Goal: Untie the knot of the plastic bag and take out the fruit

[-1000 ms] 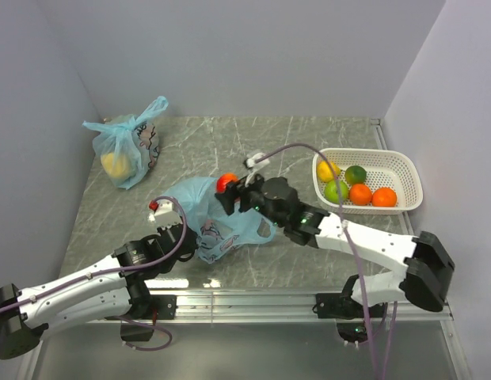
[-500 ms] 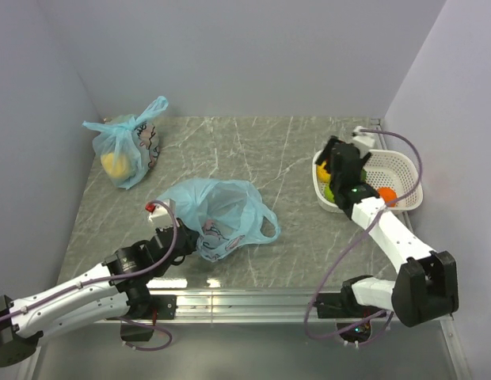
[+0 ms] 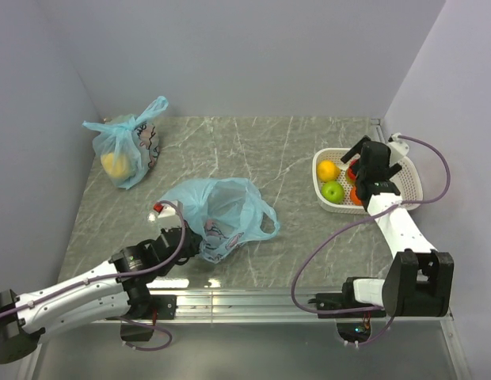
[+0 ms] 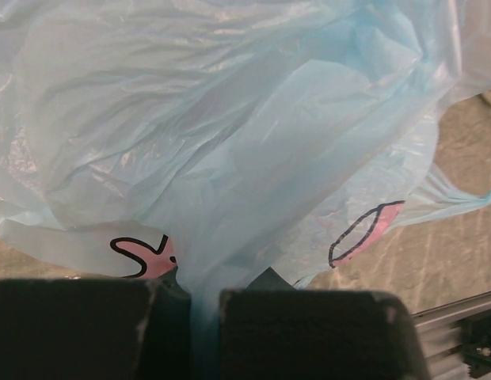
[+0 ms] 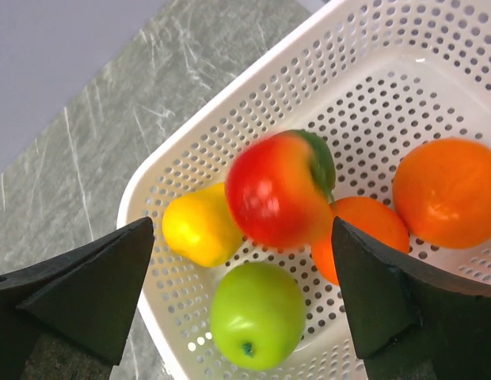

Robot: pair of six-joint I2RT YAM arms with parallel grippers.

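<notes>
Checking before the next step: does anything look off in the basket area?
The red fruit is blurred and sits above the others in the basket, under the open right gripper, so it seems to be dropping rather than settled. Nothing looks spilled.

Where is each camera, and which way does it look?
Top external: above and behind, looking down at the table; both arms show.
Left wrist: on the left arm, facing the plastic bag; left hand pinches it.
Right wrist: on the right arm, looking down into the basket; open right hand shows.
Top and right wrist share the basket.
</notes>
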